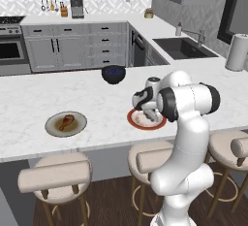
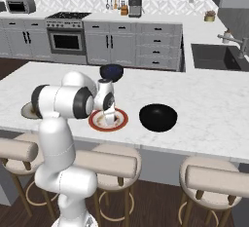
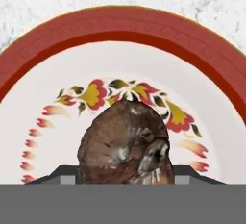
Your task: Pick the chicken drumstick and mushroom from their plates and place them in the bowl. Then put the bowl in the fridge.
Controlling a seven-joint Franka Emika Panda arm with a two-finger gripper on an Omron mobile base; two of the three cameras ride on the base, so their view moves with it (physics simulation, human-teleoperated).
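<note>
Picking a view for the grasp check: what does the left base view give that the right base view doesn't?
Left base view: the chicken drumstick lies in full sight on the grey-olive plate, and a paper towel roll stands by the sink.
Right base view: a black bowl-like thing sits beside the red-rimmed plate, and a microwave is at the back.
Both: the gripper is down over the red-rimmed plate, with the dark navy bowl beyond it on the counter.
</note>
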